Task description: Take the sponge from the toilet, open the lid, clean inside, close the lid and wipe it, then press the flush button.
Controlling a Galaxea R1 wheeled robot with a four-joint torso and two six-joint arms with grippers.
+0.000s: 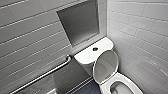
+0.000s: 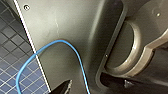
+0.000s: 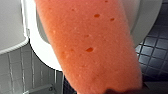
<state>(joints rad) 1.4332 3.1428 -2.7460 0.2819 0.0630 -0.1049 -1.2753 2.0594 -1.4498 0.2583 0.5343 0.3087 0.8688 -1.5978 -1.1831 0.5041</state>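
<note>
The white toilet [image 1: 86,58] stands in the corner at the lower right of the head view. Its lid [image 1: 105,66] is raised and leans back toward the tank. Below it the oval seat and bowl [image 1: 130,86] lie open. The dark flush button [image 1: 95,49] sits in the middle of the flat tank top. The orange-red sponge [image 3: 92,47] looms large in the right wrist view, my right gripper shut on it, with the white toilet [image 3: 43,53] close behind it. My left gripper [image 2: 96,87] is open and holds nothing, next to the robot's own dark body.
A metal grab bar [image 1: 45,75] slants down the grey tiled wall left of the tank. Above the tank there is a flat, framed metal panel. A white tiled wall [image 1: 142,32] closes in on the right. Dark small-tile floor [image 1: 87,88] lies beside the bowl. A blue cable [image 2: 75,50] loops past the left wrist.
</note>
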